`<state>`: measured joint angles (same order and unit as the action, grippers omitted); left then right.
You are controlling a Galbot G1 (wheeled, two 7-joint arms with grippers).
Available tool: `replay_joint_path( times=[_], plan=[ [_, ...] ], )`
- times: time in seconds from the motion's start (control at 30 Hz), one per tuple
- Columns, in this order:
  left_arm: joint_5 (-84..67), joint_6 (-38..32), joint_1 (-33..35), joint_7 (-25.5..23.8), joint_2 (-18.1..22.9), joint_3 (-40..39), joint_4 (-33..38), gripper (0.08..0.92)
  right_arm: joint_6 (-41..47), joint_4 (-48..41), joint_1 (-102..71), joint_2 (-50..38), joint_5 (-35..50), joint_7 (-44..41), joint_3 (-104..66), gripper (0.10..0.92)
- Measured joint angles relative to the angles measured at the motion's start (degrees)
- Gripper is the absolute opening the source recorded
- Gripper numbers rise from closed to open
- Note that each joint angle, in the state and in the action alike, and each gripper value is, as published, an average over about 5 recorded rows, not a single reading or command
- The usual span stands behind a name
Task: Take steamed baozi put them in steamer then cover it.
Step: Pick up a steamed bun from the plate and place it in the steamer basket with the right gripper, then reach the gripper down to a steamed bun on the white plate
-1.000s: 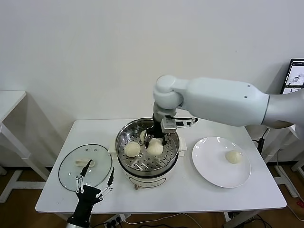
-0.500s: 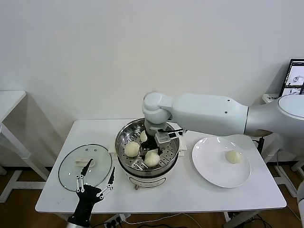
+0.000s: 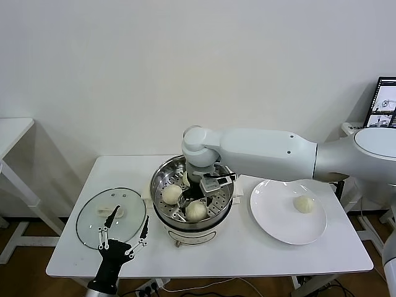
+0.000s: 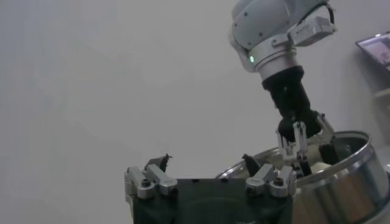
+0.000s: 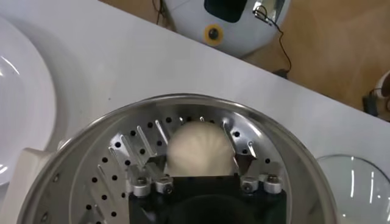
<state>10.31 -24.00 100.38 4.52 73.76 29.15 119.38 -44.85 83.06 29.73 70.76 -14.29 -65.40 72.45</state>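
Observation:
The steel steamer [image 3: 159, 207] stands mid-table with three baozi on its tray: one on the left [image 3: 172, 193], one half hidden at the back [image 3: 185, 177], and one at the front [image 3: 196, 212]. My right gripper [image 3: 197, 199] reaches down into the pot and is open, its fingers either side of the front baozi [image 5: 200, 149], which rests on the perforated tray [image 5: 116, 176]. A further baozi [image 3: 303, 204] lies on the white plate [image 3: 275, 219]. The glass cover [image 3: 111, 216] lies flat at the table's left. My left gripper [image 3: 124, 238] hangs open and empty by the cover's near edge.
The white plate sits to the right of the steamer, near the table's right edge. The left wrist view shows the right arm's gripper [image 4: 298, 143] dipping into the steamer rim [image 4: 341, 176]. A monitor [image 3: 385, 99] stands off the table at far right.
My right gripper has come down and forward inside the steamer with a baozi, then opened and let it go onto the tray. The left arm has not moved.

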Motion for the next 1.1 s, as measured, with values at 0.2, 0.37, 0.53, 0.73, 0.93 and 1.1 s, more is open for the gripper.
replay_joint_path(
  times=[0.2,0.37,0.53,0.73,0.93,1.1],
  plan=[
    [0.04,0.01,0.08,0.0,0.06,0.25,-0.05,0.823,3.56,-0.68,1.36,-2.85,3.33,-1.84,-3.05,0.823],
    [0.2,0.07,0.19,0.01,0.07,0.16,0.06,0.823,12.03,-3.24,3.04,-8.26,9.56,-4.0,-5.99,0.823],
    [0.36,0.15,0.29,0.01,-0.16,-0.08,0.18,0.823,23.39,-7.82,3.59,-15.71,16.36,-5.64,-7.47,0.823],
    [0.61,0.39,0.18,0.02,-0.25,-0.54,0.32,0.823,33.03,-14.65,1.16,-24.14,20.68,-6.73,-9.11,0.823],
    [0.81,0.43,0.55,0.35,0.15,-0.38,0.3,0.823,38.02,-22.13,-5.15,-28.97,20.72,-6.77,-12.99,0.823],
    [0.82,0.43,0.8,0.45,0.27,-0.06,0.13,0.823,40.43,-27.09,-11.32,-30.87,18.77,-6.12,-16.75,0.823]
  ],
)
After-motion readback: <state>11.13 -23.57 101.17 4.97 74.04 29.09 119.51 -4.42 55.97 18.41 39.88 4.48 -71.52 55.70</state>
